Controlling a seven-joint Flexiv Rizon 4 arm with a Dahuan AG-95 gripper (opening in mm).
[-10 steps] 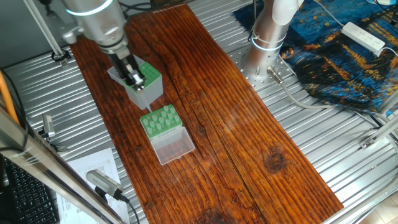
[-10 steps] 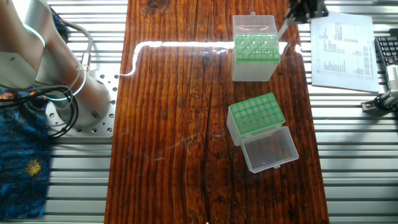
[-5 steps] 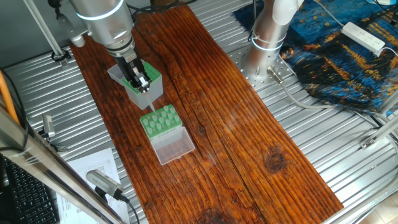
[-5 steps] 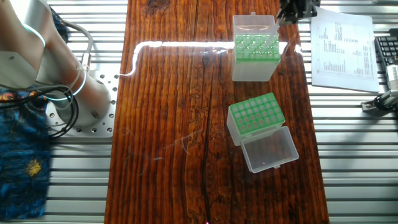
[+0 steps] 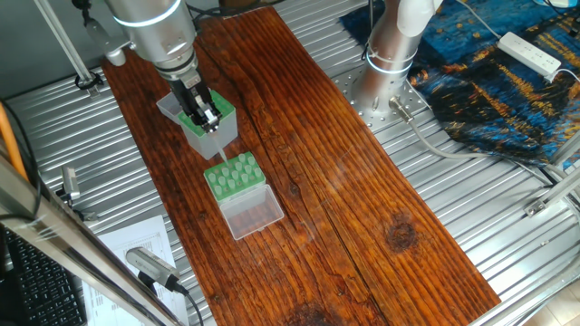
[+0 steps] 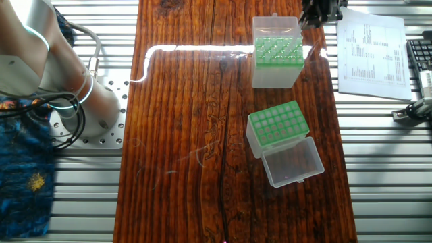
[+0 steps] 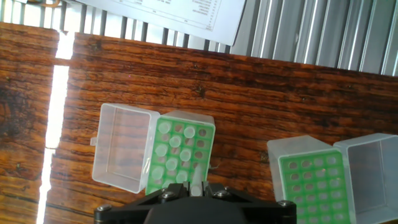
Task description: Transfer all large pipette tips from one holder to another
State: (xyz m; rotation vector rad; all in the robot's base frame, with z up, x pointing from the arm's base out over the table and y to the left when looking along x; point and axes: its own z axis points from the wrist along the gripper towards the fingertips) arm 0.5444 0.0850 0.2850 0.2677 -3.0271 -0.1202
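My gripper (image 7: 194,186) is shut on one of the large pipette tips (image 7: 196,177), a pale cone standing upright between the fingers. Directly beneath is a grey-sided holder (image 7: 208,140), whose green top carries several more pale tips, its lid (image 7: 124,146) open to the left. In the fixed views the gripper (image 5: 207,113) (image 6: 316,15) hovers over that holder (image 5: 213,134) (image 6: 277,73). The other green rack (image 7: 283,177) (image 5: 231,174) (image 6: 277,125) lies beside it with its clear lid (image 6: 292,160) folded open.
Both boxes stand on a dark wooden board (image 5: 344,181) set on ribbed metal. A printed sheet (image 6: 371,47) and a keyboard (image 6: 420,47) lie past the board's edge. The arm's base (image 5: 390,54) and a blue cloth (image 5: 507,81) sit on the opposite side.
The gripper has shifted only slightly, still shut on the tip. The boxes have not moved.
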